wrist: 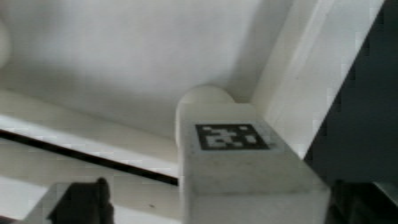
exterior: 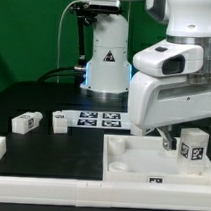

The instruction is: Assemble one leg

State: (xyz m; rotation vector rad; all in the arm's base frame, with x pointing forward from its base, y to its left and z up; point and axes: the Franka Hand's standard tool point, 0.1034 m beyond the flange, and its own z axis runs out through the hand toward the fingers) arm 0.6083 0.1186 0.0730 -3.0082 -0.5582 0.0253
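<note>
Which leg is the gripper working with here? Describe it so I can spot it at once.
Find the large white rimmed panel at the front, on the exterior view's right. Above its right part hangs the gripper, and the leg stands upright directly beneath it, tag facing the camera. The other legs lie apart on the black table.

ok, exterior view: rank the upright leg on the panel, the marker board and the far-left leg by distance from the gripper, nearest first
1. Upright leg: right beside the gripper, standing on the panel at the exterior view's right.
2. Marker board: flat on the table, mid-scene.
3. Far-left leg: on the table at the exterior view's left edge.
</note>
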